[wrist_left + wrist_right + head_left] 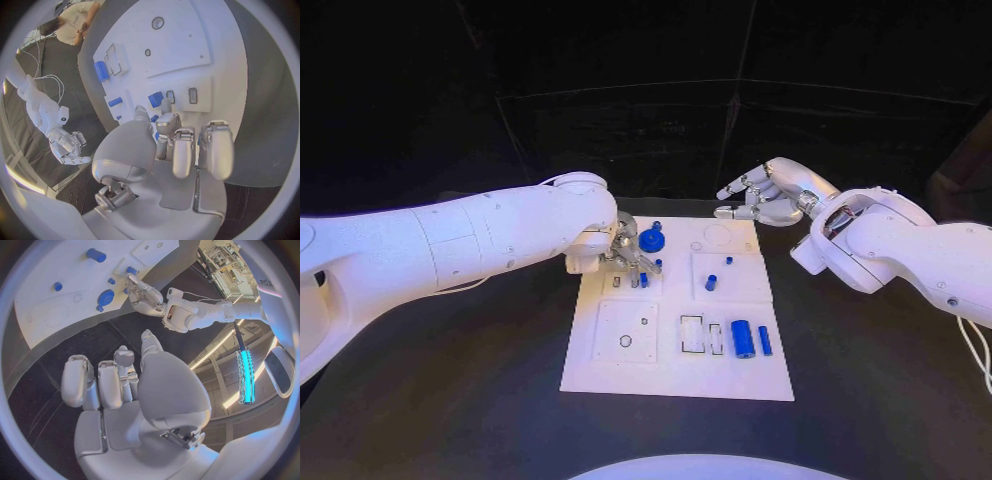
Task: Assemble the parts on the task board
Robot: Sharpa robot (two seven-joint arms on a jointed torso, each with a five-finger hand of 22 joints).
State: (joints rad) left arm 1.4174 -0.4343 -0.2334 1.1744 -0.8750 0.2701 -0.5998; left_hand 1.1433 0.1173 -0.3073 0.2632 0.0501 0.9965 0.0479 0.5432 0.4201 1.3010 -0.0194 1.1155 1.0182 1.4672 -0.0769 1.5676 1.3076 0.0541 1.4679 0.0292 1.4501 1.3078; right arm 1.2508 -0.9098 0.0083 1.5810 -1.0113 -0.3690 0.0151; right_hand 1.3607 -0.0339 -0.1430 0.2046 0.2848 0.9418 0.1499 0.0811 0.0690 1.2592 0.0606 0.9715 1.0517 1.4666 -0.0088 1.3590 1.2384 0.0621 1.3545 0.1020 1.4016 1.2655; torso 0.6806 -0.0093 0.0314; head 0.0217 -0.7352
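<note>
Your left hand (615,252) hovers over the task board's (678,375) far-left corner - whether its curled fingers hold a part, you cannot tell; right hand (759,200) waits empty beyond the far edge.

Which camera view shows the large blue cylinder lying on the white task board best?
The head view: the large blue cylinder lies unobstructed on the white task board. The left wrist view shows it smaller and distorted; the right wrist view does not show it.
</note>
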